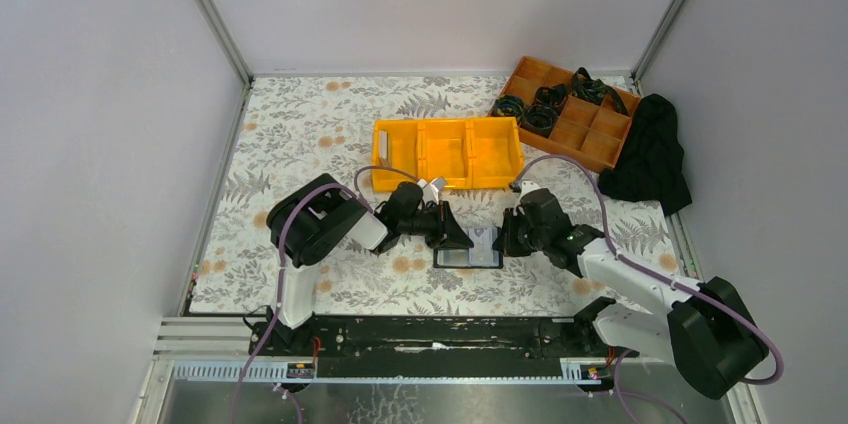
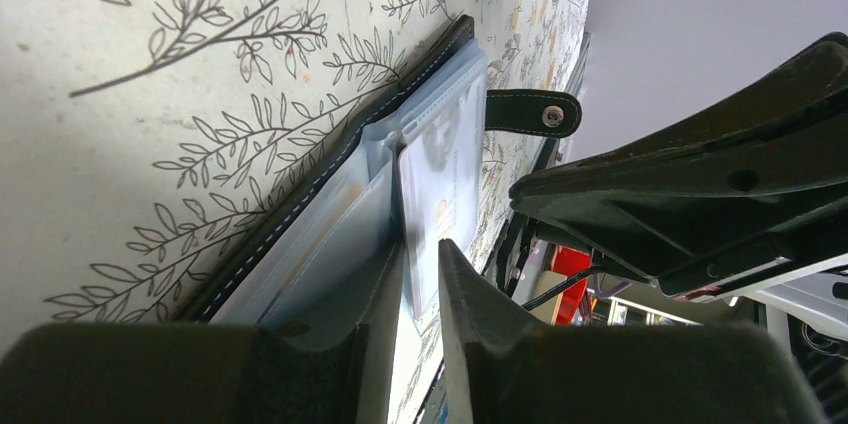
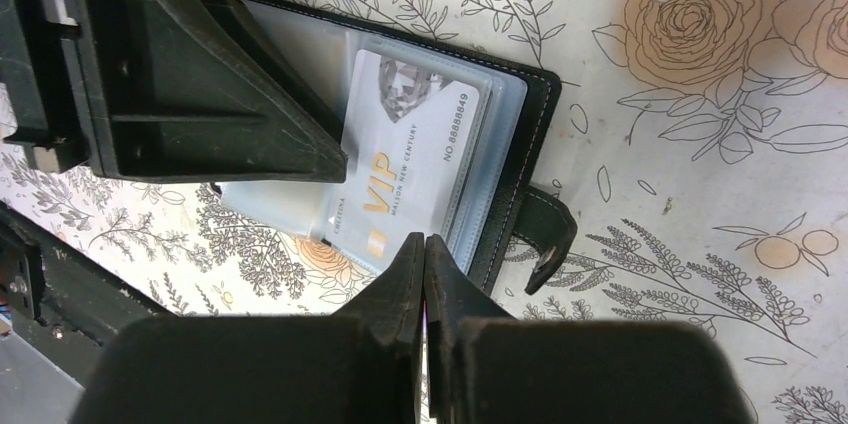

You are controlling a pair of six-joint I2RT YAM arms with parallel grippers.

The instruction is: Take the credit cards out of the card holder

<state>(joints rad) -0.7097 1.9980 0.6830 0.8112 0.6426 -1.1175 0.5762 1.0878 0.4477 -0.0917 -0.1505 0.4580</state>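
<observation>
Closed right tool (image 3: 425,242) at credit card (image 3: 410,159) edge

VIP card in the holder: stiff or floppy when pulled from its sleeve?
The VIP card looks flat and thin, probably stiff and light. Its glossy face may slip. The clear sleeve looks soft, so it could drag along.

Left arm (image 1: 315,224), 8 o'clock; right arm (image 1: 640,289), 4 o'clock: black joint housings, white links, purple cables (image 1: 603,209), black wedge fingers (image 3: 395,289).
</observation>
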